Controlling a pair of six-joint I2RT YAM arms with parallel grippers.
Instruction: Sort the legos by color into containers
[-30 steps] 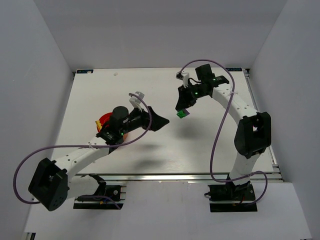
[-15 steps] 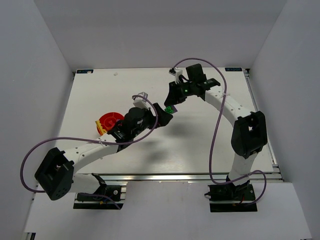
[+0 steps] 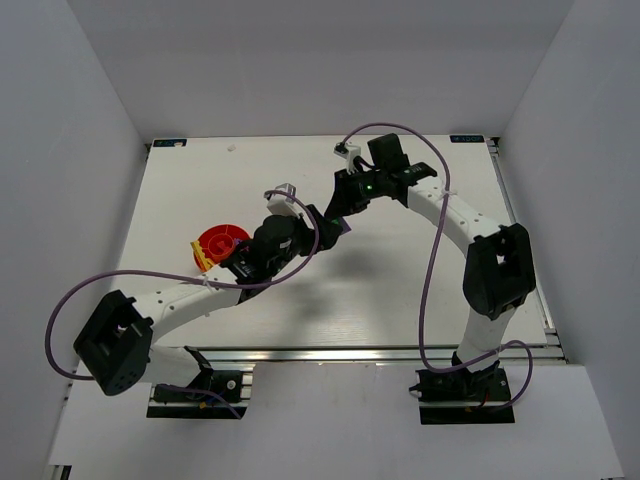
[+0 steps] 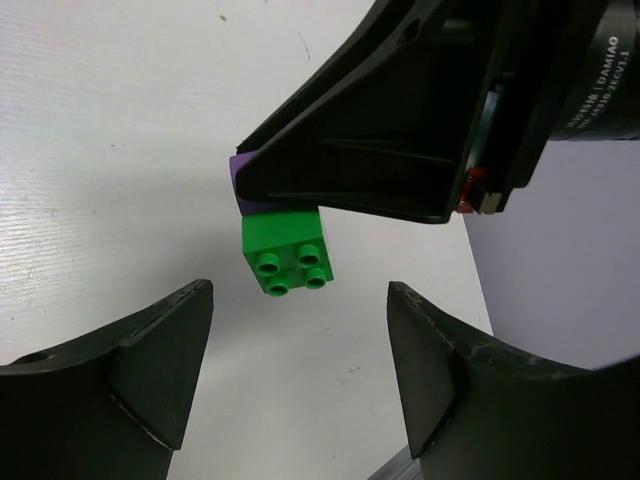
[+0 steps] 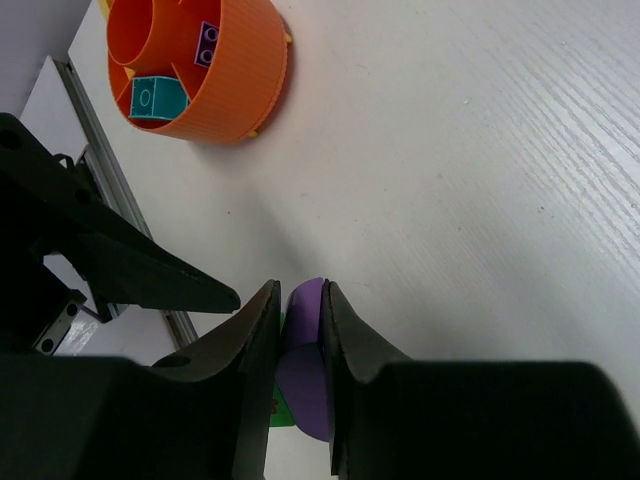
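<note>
Over white table (image 3: 420, 280), we are seeing right gripper (image 5: 298, 300) pinching purple brick (image 4: 240, 170), green brick (image 4: 287, 250) stuck to it, hanging between wide-spread fingers of left gripper (image 4: 298, 300); an off-centre squeeze risks snapping green loose, dropping it.

One marking is legible: white lettering on the black cylindrical motor housing (image 4: 600, 70), above and to the right of the left gripper (image 4: 297, 340). It reads "DAMIAO". A second line beside it ends in "2ECV1.1"; its start is unreadable.
</note>
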